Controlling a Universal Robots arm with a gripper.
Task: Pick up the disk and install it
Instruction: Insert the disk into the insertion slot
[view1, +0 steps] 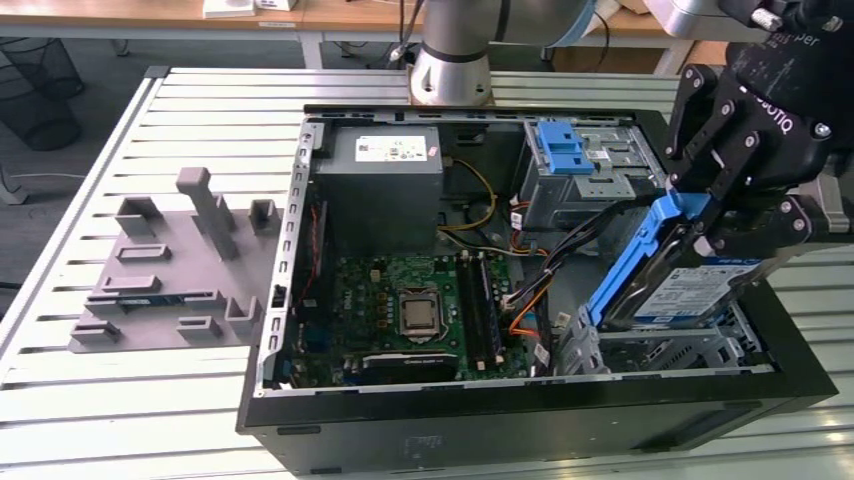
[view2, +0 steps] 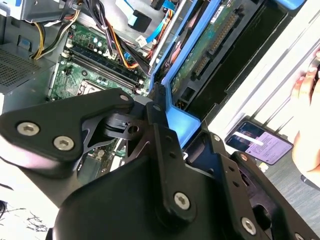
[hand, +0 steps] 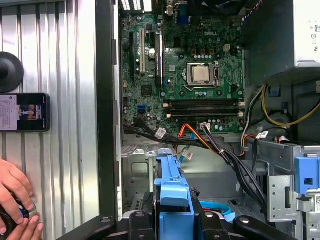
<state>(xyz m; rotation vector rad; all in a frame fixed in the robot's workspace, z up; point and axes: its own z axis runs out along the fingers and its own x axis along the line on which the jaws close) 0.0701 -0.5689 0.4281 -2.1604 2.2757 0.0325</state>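
Note:
In the exterior view the disk (view1: 683, 287), a silver drive with a white-and-blue label in a blue carrier frame, hangs tilted at the right side of the open computer case (view1: 534, 420). My gripper (view1: 703, 222) is shut on its upper end. The drive's lower edge sits just above the metal drive cage (view1: 667, 352) at the case's near right corner. In the second wrist view the disk (view2: 207, 47) shows its green circuit board side beyond the black fingers (view2: 159, 112). In the first wrist view the carrier's blue end (hand: 172, 192) sits between the jaws.
Inside the case are the motherboard (view1: 414, 310), a grey power-supply box (view1: 380, 175), loose cables (view1: 534, 270), and a second metal bay with a blue latch piece (view1: 567, 150). A grey fixture (view1: 174, 260) lies at the exterior view's left. A phone (hand: 24, 112) and a person's hand (hand: 15, 200) are beside the case.

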